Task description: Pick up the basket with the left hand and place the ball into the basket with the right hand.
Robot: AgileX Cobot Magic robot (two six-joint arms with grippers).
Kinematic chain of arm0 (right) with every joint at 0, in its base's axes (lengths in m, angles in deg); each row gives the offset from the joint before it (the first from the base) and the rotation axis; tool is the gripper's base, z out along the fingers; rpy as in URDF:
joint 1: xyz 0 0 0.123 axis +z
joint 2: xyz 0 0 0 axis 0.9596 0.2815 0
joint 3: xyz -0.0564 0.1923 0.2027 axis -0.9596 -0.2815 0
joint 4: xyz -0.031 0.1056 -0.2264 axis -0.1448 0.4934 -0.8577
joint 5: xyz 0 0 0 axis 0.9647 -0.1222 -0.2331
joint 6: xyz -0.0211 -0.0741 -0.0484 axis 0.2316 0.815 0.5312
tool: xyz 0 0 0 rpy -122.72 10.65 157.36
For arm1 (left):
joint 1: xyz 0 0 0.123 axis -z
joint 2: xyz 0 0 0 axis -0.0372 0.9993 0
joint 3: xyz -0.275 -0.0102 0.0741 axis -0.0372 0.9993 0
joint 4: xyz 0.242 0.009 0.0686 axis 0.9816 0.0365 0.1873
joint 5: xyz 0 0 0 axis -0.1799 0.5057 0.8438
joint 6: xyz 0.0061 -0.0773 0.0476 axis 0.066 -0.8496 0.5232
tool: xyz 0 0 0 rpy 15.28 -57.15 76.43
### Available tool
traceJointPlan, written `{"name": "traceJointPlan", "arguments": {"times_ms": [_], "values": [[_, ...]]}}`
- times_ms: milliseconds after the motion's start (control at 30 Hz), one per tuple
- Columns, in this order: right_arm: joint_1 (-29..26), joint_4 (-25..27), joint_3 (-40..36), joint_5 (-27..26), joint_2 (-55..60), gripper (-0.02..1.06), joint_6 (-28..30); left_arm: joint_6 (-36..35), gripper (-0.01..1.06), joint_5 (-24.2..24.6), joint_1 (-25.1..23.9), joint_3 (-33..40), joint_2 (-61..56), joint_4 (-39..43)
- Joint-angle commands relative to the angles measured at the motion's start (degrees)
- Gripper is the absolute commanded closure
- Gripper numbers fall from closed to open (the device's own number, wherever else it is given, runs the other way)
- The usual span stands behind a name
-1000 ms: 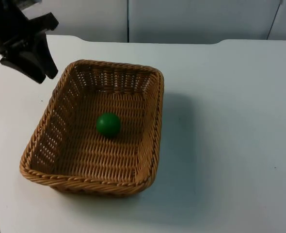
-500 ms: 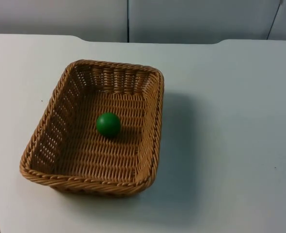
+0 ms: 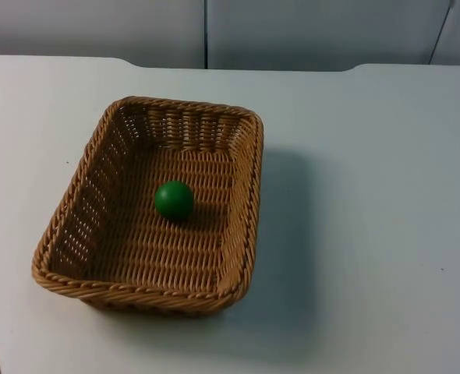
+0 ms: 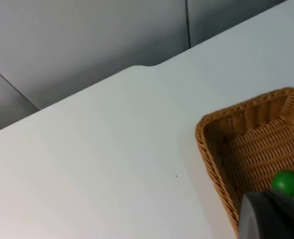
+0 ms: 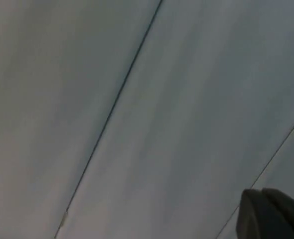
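The left arm, seen a second ago over the table's far left corner beside the basket, has withdrawn from the top view, while basket and ball lie where they lay before. The wicker basket [image 3: 148,206], rectangular and open-topped, stands flat on the white table [image 3: 370,195] toward its left half, one short wall turned to the grey partition wall [image 3: 292,31] and the other to the near edge; its shadow falls on the table along its right side. The green ball [image 3: 174,199] rests on the woven floor of the basket, near the middle and apart from all four walls. In the left wrist view the left gripper [image 4: 274,216] hangs above the table, clear of the basket [image 4: 251,144], with the ball [image 4: 287,182] visible just beyond its black fingertip; its claw is together. In the right wrist view the right gripper [image 5: 271,214] is turned toward the partition wall [image 5: 137,109], whose panel seams cross behind its dark fingertip; its claw is likewise together.
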Motion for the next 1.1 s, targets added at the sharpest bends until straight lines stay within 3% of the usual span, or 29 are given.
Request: {"name": "traceJointPlan", "arguments": {"times_ms": [0,33,133,167,267,300,433,467,600,633,733,900,1067], "values": [[4.8,-1.7,-0.2,1.7,-2.3,1.05,2.5,-2.0,1.05,-3.6,1.3,7.2,-5.6,0.4],[7.4,-1.7,-0.2,1.7,-3.1,1.05,3.2,-2.5,1.05,-5.7,1.4,15.0,-11.2,-0.5],[13.3,3.3,-0.2,1.7,-4.6,1.05,9.6,-4.1,1.05,-7.2,1.4,28.1,-23.7,-1.3],[13.3,3.3,-0.2,1.7,-4.6,1.05,9.6,-4.1,1.05,-7.2,1.4,28.1,-23.7,-1.3],[18.2,11.8,-0.2,1.7,-5.1,1.05,15.4,-7.7,1.05,-5.8,1.4,36.3,-37.4,-1.4],[18.2,11.8,-0.2,1.7,-5.1,1.05,15.4,-7.7,1.05,-5.8,1.4,36.3,-37.4,-1.4],[21.9,26.1,-0.2,1.7,-5.1,1.05,23.2,-10.9,1.05,-0.4,1.4,38.9,-52.4,-1.4],[21.9,26.1,-0.2,1.7,-5.1,1.05,23.2,-10.9,1.05,-0.4,1.4,38.9,-52.4,-1.4],[23.5,41.5,-0.2,1.7,-5.8,1.05,26.1,-10.9,1.05,4.1,1.4,38.9,-61.6,-1.9],[23.5,41.5,-0.2,1.7,-5.8,1.05,26.1,-10.9,1.05,4.1,1.4,38.9,-61.6,-1.9],[23.5,48.4,-0.2,1.7,-6.8,1.05,26.5,-10.9,1.05,4.6,1.4,38.9,-67.5,-4.6],[23.5,52.0,-0.2,-0.4,-7.2,1.05,28.1,-10.4,1.05,6.3,1.4,39.2,-67.7,-4.1],[23.5,47.9,-0.2,-3.2,-7.2,1.05,28.3,-8.4,1.05,6.1,1.4,43.7,-67.7,-4.2]]}}
